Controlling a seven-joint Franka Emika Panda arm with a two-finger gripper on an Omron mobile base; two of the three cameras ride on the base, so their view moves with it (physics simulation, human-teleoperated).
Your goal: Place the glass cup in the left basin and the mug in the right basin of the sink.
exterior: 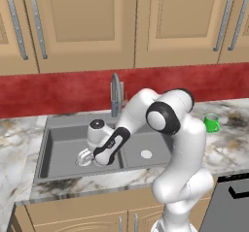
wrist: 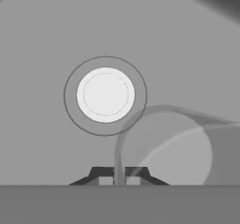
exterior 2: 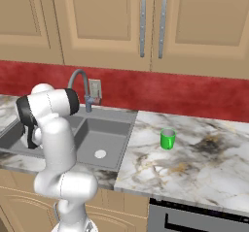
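My gripper (exterior: 95, 159) reaches down into the left basin (exterior: 61, 146) of the dark grey sink (exterior: 48, 124). It is shut on the rim of the clear glass cup (exterior: 83, 157). In the hand view the fingertips (wrist: 104, 175) pinch the wall of the glass cup (wrist: 164, 148), which hangs just beside the pale round drain (wrist: 105, 95). Whether the cup touches the basin floor I cannot tell. The green mug (exterior: 211, 123) (exterior 2: 168, 139) stands upright on the marble counter right of the sink. The right basin (exterior: 148, 141) (exterior 2: 104, 134) holds nothing; its drain (exterior 2: 100, 154) shows.
A curved grey faucet (exterior: 115, 92) (exterior 2: 80, 80) rises behind the divider, close to my forearm. Red backsplash and wooden cabinets (exterior: 87, 22) stand behind. A dark appliance top (exterior: 228, 202) sits at the counter's front right. Marble counter (exterior 2: 204, 158) stretches right of the mug.
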